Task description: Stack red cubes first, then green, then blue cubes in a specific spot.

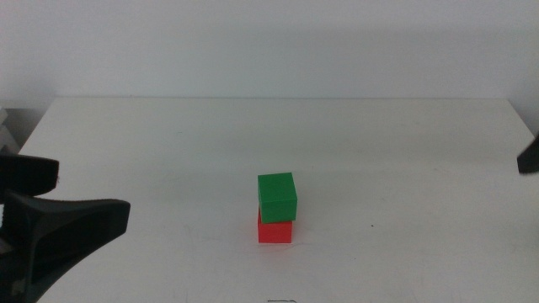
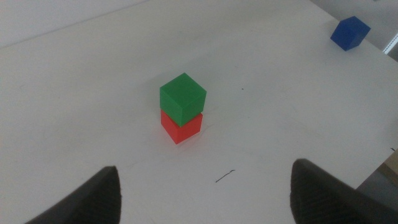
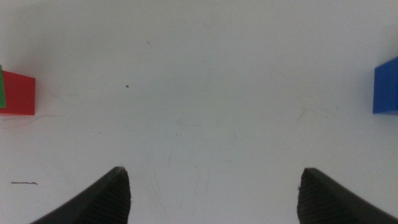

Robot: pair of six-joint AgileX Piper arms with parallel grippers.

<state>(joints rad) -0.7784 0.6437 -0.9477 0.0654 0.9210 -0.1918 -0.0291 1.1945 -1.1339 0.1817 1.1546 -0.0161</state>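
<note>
The green cube (image 1: 277,196) sits on top of the red cube (image 1: 275,230), near the middle of the white tabletop (image 1: 168,143) and toward its front edge. The green one is turned a little against the red one, so their edges do not line up exactly, and in the middle view it hangs slightly over the red cube's right side. In the left wrist view the two-cube stack stands alone, with bare surface all around it.

The blue cube (image 2: 349,32) is not on the stack. It lies on the tabletop well apart from the other two, close to a table edge in the left wrist view. The middle view does not show it. In the right wrist view only part of it shows at one border of the picture, while a part of the red cube shows at the opposite border.

The left pincer (image 2: 205,193) is released: its two dark jaws stand wide apart with nothing between them. It hangs above the tabletop, well away from the stack. In the middle view this arm shows as a dark shape at the left side.

The right pincer (image 3: 214,196) is also released, its jaws spread wide and holding nothing. It looks down on bare tabletop between the stack and the blue cube. A small dark part at the right border of the middle view may be this arm, but I cannot tell for sure.
</note>
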